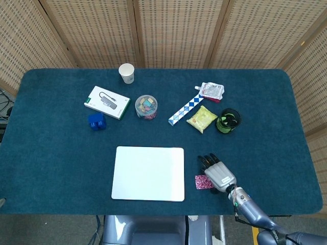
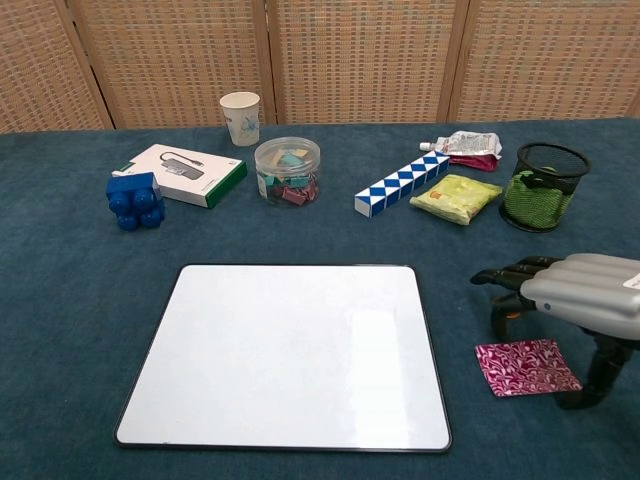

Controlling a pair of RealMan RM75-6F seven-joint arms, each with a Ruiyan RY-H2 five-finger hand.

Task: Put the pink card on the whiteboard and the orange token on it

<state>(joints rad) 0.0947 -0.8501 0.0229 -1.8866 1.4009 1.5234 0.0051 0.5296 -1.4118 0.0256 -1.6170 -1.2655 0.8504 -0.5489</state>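
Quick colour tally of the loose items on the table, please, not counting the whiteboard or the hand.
White: 2, paper cup, adapter box
Blue: 2, block toy, blue-and-white snake puzzle
Pink or red: 2, pink card, pouch
Green or yellow: 2, snack packet, mesh cup
Mixed: 1, clip tub
Total: 9

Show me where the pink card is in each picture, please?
Head view: the pink card lies low and right of centre, partly under the right robot hand.
Chest view: the pink card lies low on the right, below the right robot hand.
Shared landmark: the whiteboard lies just left of the card in both views.
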